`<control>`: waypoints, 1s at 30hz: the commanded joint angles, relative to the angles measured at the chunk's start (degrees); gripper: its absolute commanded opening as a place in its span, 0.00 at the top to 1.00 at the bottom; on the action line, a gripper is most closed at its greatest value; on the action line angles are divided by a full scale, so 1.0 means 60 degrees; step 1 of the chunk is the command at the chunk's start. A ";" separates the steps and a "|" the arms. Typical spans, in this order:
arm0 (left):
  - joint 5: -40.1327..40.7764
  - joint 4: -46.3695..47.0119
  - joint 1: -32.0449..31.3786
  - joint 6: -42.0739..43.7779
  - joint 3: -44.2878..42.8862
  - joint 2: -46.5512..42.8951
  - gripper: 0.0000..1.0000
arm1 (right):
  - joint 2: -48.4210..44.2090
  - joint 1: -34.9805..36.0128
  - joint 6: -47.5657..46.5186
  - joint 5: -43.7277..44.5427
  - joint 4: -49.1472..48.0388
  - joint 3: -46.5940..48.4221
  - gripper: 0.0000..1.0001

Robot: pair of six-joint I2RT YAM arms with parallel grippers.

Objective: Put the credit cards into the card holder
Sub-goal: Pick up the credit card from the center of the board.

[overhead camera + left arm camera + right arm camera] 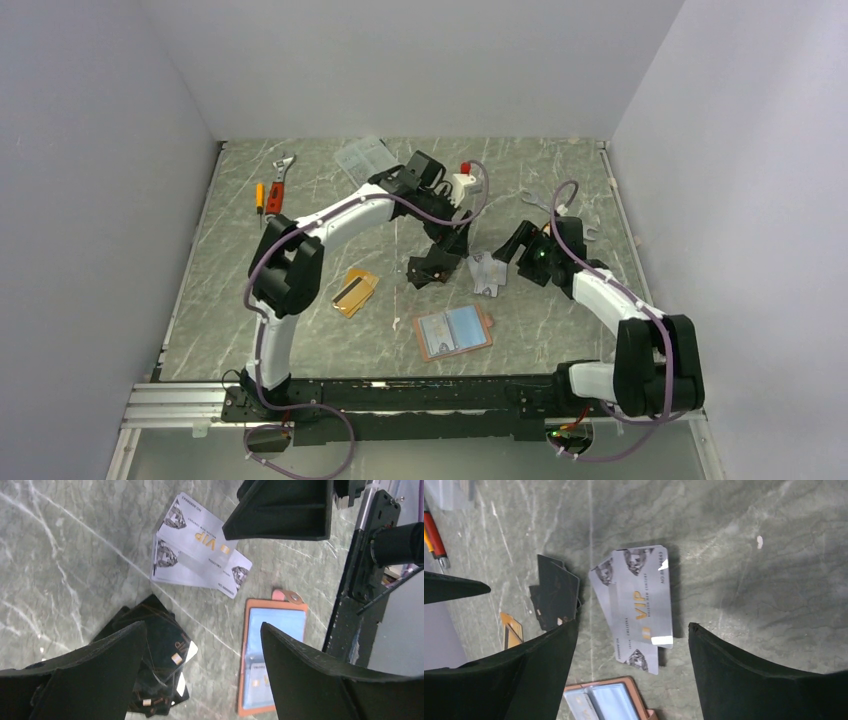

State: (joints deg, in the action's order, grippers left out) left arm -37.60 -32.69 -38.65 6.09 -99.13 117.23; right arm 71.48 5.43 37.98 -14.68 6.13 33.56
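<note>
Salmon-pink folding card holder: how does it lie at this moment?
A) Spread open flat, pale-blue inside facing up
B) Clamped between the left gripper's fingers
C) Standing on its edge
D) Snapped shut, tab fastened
A: in the top view the salmon-pink folding card holder lies flat and spread open on the green marbled table, its pale-blue inside facing up.

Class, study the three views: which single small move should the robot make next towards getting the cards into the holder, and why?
Probably lower the right gripper onto the silver cards and close on the top one. Its jaws stand open over them, holding nothing, the cards lie flat and overlapping on the table, and the card holder lies open nearby.
</note>
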 commanded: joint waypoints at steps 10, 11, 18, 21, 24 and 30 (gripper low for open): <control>0.1385 0.1748 -0.0625 0.0118 -0.0936 0.1795 0.13 | 0.1786 -0.0843 0.0609 -0.1277 -0.2426 -0.0493 0.32; 0.1389 0.1636 -0.0626 0.0171 -0.1107 0.1922 0.13 | 0.1884 -0.0846 0.0657 -0.1376 -0.2565 -0.0539 0.32; 0.1610 0.1558 -0.0758 0.0473 -0.1467 0.2343 0.12 | 0.2347 -0.1237 0.1034 -0.2046 -0.3479 -0.0932 0.40; 0.1832 0.1450 -0.0909 0.0588 -0.1719 0.2563 0.12 | 0.2512 -0.1292 0.1208 -0.2267 -0.3789 -0.1096 0.44; 0.2113 0.1479 -0.1085 0.0630 -0.1858 0.2705 0.12 | 0.2633 -0.1332 0.1400 -0.2457 -0.4112 -0.1318 0.48; 0.2716 0.1294 -0.1403 0.1036 -0.2027 0.3013 0.12 | 0.2684 -0.1389 0.1582 -0.2713 -0.4474 -0.1609 0.56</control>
State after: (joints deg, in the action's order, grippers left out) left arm -24.27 -24.75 -45.67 9.87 -108.42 133.91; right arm 86.83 -2.57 46.68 -29.63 -18.52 25.58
